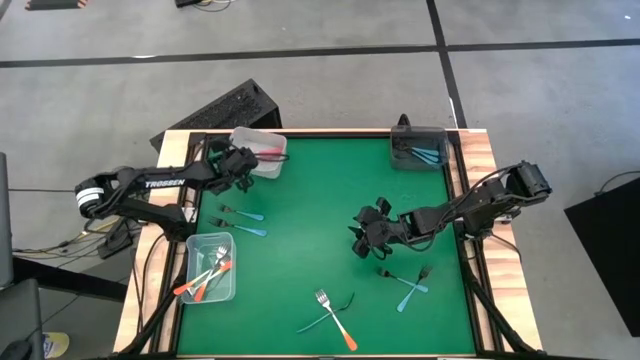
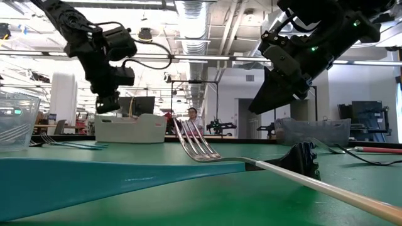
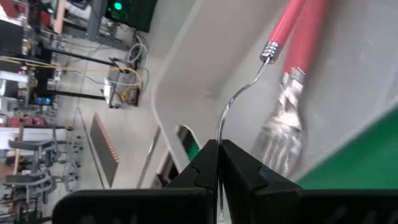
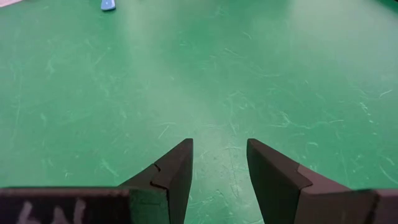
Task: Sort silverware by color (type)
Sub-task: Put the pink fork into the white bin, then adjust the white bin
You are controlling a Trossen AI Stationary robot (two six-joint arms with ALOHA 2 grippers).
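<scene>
Green counter carries scattered silverware, more already in bins. Left tool over clear bin, clenched on thin neck of red-handled fork. Right tool released, above bare mat. Forks likely light, stiff, slick; best pinched mid-handle.

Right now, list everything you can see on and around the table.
Green mat: one, covers table.
Clear bin: one, far left, holds red-handled utensils.
Clear bin: one, near left, orange-handled forks inside.
Dark grey bin: one, far right, blue utensils inside.
Loose utensils: blue pair left; blue pair right; blue and orange near edge.
Person: one, background.
Left gripper: shut, by far clear bin.
Right gripper: open, above mat.
</scene>
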